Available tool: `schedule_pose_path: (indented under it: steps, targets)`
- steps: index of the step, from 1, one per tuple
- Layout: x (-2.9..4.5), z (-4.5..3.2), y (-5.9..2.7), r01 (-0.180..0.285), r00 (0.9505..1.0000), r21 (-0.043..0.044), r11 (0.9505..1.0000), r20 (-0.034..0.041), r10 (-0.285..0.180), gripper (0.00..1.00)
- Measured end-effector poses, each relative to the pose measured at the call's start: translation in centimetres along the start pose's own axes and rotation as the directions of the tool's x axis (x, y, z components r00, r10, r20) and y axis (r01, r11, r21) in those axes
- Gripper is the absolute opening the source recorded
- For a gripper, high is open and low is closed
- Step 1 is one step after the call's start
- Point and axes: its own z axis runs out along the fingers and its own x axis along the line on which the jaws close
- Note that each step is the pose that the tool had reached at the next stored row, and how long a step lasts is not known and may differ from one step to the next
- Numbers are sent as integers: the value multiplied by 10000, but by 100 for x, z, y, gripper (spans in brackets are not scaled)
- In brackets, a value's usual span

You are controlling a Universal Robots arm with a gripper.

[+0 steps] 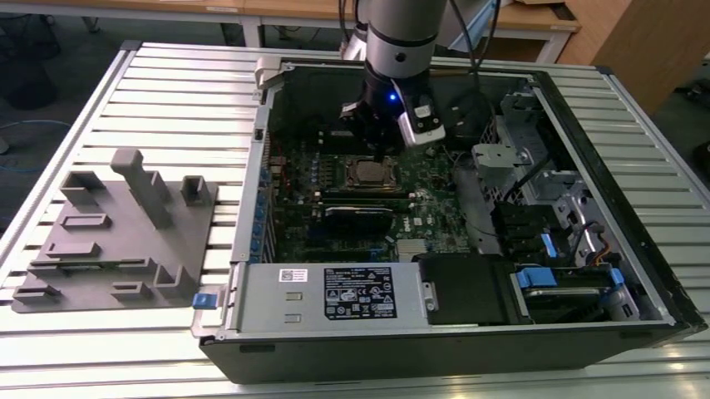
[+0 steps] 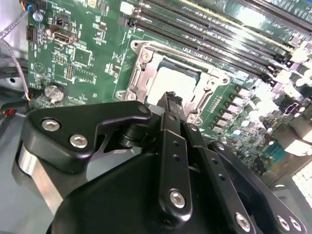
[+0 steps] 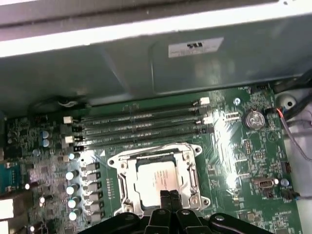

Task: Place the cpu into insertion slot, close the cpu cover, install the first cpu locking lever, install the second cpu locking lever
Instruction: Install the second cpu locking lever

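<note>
The cpu point(image 3: 156, 175) lies flat in the insertion slot point(image 1: 367, 173), its silvery top showing through the window of the cpu cover point(image 3: 189, 171). The cover lies down around the chip on the green motherboard point(image 3: 243, 156). In the second wrist view the cpu point(image 2: 178, 80) and the cpu cover point(image 2: 141, 73) sit just beyond my fingertips. My gripper point(image 3: 169, 195) hovers over one edge of the socket, its two black fingers pressed together with nothing between them. I cannot tell whether the thin locking levers along the cover's edges are latched.
The motherboard sits inside an open computer case point(image 1: 621, 274) on a slatted metal table point(image 1: 166, 91). Long black memory slots point(image 3: 141, 129) run beside the socket. A grey fixture block point(image 1: 122, 233) stands at the exterior view's left. Drive bays and cables point(image 1: 533, 208) crowd the exterior view's right.
</note>
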Motion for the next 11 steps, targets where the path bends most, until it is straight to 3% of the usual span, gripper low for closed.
schedule_pose_path:
  steps: [3,4,7,11]
  targets:
    - [1,2,9,7,10000,361,9993,51,-9,11]
    - [2,2,11,8,10000,395,9992,55,-10,11]
    - [2,3,13,10,10000,392,9992,55,-12,11]
    - [4,4,14,32,10000,318,9995,60,-33,11]
